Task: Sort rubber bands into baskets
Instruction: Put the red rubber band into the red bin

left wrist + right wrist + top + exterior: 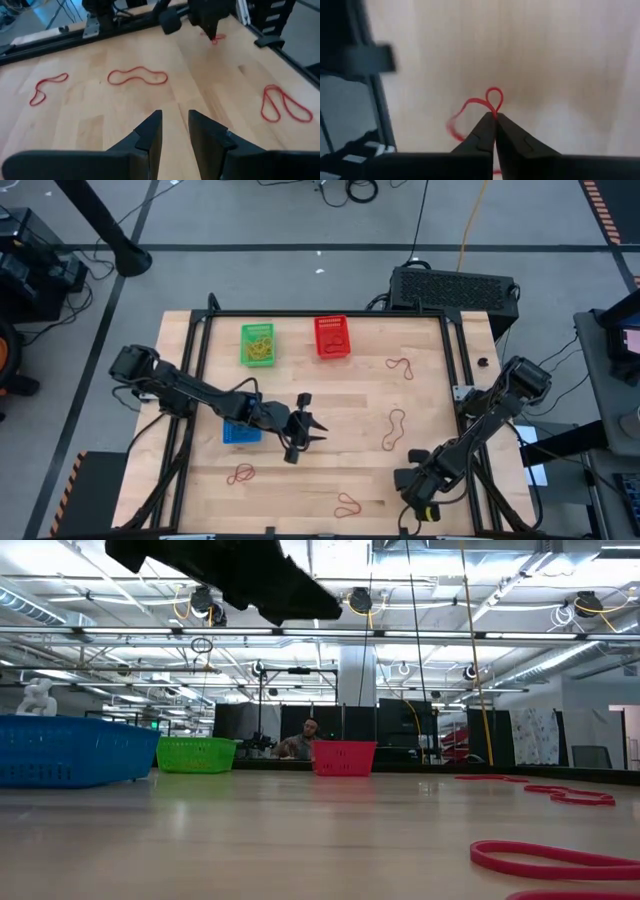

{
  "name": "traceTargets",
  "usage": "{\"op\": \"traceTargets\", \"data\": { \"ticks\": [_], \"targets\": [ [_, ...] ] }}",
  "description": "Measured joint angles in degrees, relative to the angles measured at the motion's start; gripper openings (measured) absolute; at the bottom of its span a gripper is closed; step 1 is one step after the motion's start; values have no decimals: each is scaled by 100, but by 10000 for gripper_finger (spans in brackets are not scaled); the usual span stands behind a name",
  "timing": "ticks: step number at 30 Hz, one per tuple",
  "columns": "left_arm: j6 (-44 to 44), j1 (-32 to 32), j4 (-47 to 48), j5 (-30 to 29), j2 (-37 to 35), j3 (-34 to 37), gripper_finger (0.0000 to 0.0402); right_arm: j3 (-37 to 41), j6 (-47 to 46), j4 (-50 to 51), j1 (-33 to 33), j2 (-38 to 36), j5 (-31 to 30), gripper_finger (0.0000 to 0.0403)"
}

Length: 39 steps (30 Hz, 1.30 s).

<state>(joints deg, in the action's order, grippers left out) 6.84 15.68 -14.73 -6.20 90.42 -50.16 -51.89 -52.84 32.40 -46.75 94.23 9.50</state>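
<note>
Near the table's near right corner, my right gripper point(412, 460) points steeply down and is shut on a red rubber band point(470, 107). My left gripper point(303, 430) hangs open above the table's middle with nothing between its fingers point(150, 137), just right of the blue basket point(240, 434). The green basket point(258, 345), which has yellowish rubber bands in it, and the red basket point(332, 337) stand at the far edge. Other red rubber bands lie flat on the wood at the far right point(400, 367), middle right point(395, 430), near left point(240, 474) and near middle point(348, 504). My right gripper pinches the red rubber band between its two fingertips where two strands run together point(494, 115). The fingers come from above, pointing steeply down. A small loop point(494, 96) sticks out past the tips, and the rest of the band point(456, 122) trails off to one side against the wood.
A black frame rail point(455, 350) runs along the table's right side, close to my right arm. The low view shows a person point(300, 745) in the room beyond the far edge. Open wood lies between the baskets and the scattered bands.
</note>
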Motion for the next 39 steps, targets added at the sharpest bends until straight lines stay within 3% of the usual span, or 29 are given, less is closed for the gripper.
{"op": "traceTargets", "data": {
  "ticks": [3, 10, 19, 30, 39],
  "targets": [
    [5, -38, -458, 171, 117, 0, 102, -128, 327, 8, 66, -107, -377, 2],
    [-335, -266, -2505, 1812, 1012, -2, 102, -433, 1418, -302, 250, -394, -2052, 1],
    [-2171, -518, -4500, 1915, 2184, -61, 102, -665, 2127, -606, 795, -441, -3821, 1],
    [-2751, -592, -4545, 1643, 2482, -169, 102, -668, 2921, -831, 1563, -439, -3972, 0],
    [-2744, -612, -4273, 1166, 2482, -170, 102, -668, 3131, -826, 1743, -439, -3948, 0]
  ]
}}
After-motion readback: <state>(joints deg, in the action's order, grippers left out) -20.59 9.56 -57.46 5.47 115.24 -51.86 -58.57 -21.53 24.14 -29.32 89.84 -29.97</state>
